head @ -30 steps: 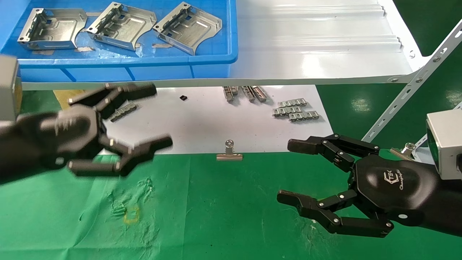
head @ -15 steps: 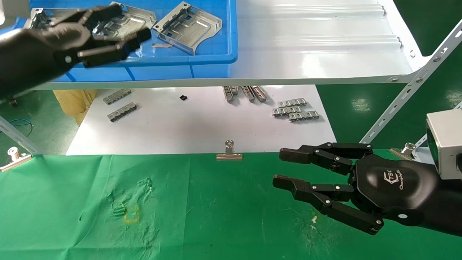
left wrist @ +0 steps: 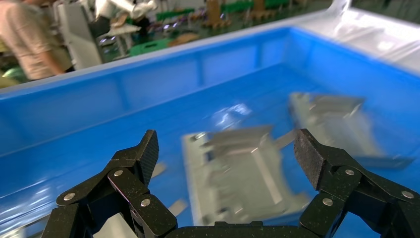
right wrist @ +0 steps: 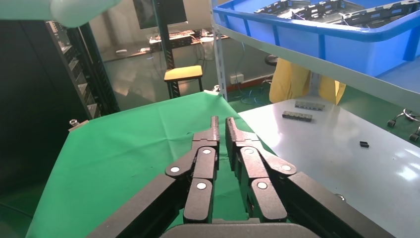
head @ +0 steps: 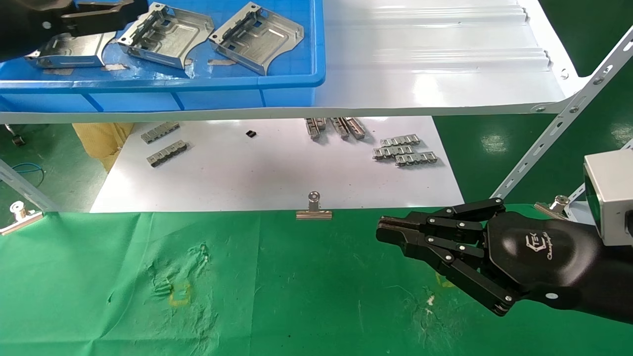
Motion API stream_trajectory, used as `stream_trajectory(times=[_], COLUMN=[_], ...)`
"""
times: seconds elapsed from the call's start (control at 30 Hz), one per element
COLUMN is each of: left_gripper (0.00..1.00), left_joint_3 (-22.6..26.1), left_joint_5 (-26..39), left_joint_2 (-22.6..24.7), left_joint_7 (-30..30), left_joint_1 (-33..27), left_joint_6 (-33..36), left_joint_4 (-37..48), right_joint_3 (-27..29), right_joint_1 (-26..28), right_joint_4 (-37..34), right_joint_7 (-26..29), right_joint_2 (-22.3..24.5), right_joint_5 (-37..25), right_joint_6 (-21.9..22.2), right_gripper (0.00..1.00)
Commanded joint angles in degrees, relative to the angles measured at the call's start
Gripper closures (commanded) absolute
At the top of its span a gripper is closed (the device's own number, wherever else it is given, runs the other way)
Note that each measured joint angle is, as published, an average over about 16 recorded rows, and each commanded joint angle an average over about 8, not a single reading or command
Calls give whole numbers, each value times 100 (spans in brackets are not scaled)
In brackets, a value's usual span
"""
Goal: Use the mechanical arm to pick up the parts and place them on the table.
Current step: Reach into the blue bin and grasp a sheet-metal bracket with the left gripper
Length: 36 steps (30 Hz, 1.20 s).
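Note:
Three silver parts lie in a blue bin [head: 198, 81] on the shelf: a left one [head: 69, 52], a middle one [head: 165, 34] and a right one [head: 257, 37]. My left gripper [head: 126, 12] hovers over the left part, open and empty. In the left wrist view it [left wrist: 228, 151] straddles a part [left wrist: 242, 173] without touching it; another part [left wrist: 337, 124] lies beyond. My right gripper [head: 390, 232] is shut and empty, high over the green table [head: 296, 296] at the right. It also shows in the right wrist view [right wrist: 221, 124] with its fingers together.
A glossy white shelf [head: 435, 64] carries the bin. Below it a white board [head: 277, 168] holds grey clip strips [head: 405, 151] and a binder clip [head: 314, 210] at its front edge. A slanted perforated metal strut [head: 559, 133] stands near the right arm.
My left gripper has risen from over the table's left side up and back to the blue bin, staying open. My right gripper has closed its fingers in place.

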Motion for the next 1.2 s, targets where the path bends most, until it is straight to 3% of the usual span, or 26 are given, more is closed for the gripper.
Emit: stream_trajectory(times=[0.03, 0.4, 0.8, 0.83, 1.07, 1.1, 1.2], left_gripper=[0, 0, 3, 9, 94, 100, 100], left_joint_3=[92, 528, 906, 930, 1070, 1086, 1131], left_joint_5=[168, 945, 1690, 1732, 1966, 1993, 2066], left_joint_2=[-42, -32, 44, 41, 22, 18, -2], left_joint_7=[-87, -715, -1577, -1635, -2088, -2148, -2318], left_joint_1=[-181, -848, -1076, -1076, -1053, -1046, -1020], left_joint_6=[-13, -238, -978, -1001, -1085, -1098, -1116], left_joint_4=[155, 838, 1011, 992, 899, 885, 834], right_joint_3=[0, 0, 0, 0, 0, 0, 0], right_joint_1=[0, 0, 0, 0, 0, 0, 0], right_joint_4=[0, 0, 0, 0, 0, 0, 0], right_joint_7=[0, 0, 0, 0, 0, 0, 0], right_joint_2=[0, 0, 0, 0, 0, 0, 0], right_joint_5=[0, 0, 0, 0, 0, 0, 0], right_joint_6=[0, 0, 0, 0, 0, 0, 0], right_gripper=[100, 100, 100, 100, 100, 100, 100])
